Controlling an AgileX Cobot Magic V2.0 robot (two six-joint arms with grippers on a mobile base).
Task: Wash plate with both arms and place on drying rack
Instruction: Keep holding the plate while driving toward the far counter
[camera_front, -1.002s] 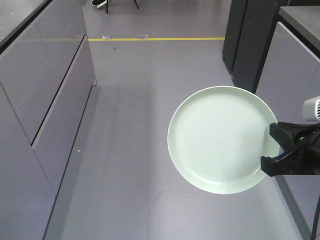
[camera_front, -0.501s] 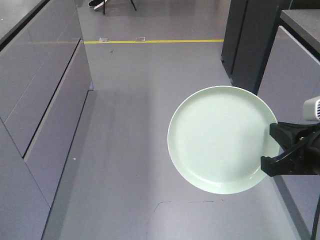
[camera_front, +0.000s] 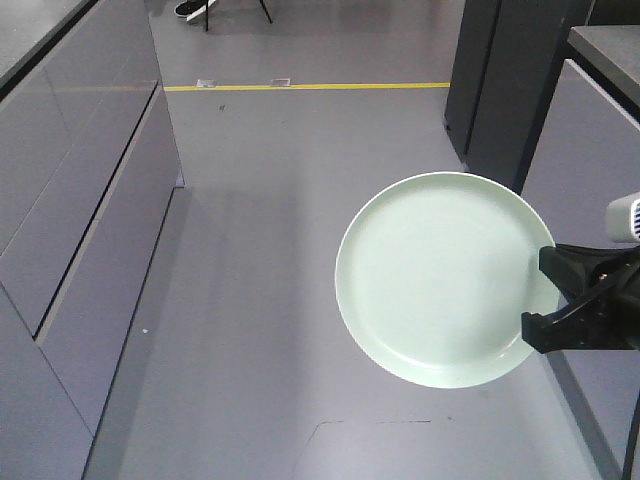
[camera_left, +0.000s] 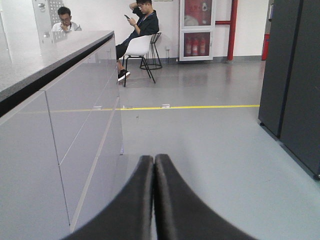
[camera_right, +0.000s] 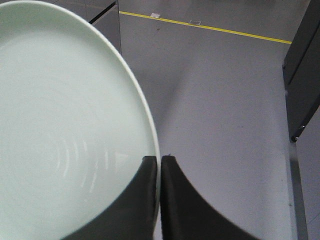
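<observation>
1. At the right edge of the front view, the black angular right gripper (camera_front: 540, 297) pinches the rim of the round, glossy, pale mint-green plate (camera_front: 438, 280). The plate hangs over the grey floor (camera_front: 250, 300) of an aisle, its hollow face toward the camera, touching nothing else.
2. The right wrist view shows both fingers meeting on the plate's edge, with the rim caught between them. The hold takes only a small bite at one side, so the plate probably acts as a long lever. Smooth, slow motion and a steady wrist would suit it best.
3. The black pointed left gripper (camera_left: 153, 159) has its fingers pressed together on nothing and points down the aisle. It will have to open before it can share the washing.
4. No sink, tap or drying rack shows in any view, so the step in hand is likely carrying the plate to the washing place.
5. The pale grey drawer-fronted cabinets (camera_front: 80, 200) on the left stand well apart from the plate. The tall dark cabinet (camera_front: 510, 70) on the right is nearer. Any turn should swing the free rim away from that side.
</observation>
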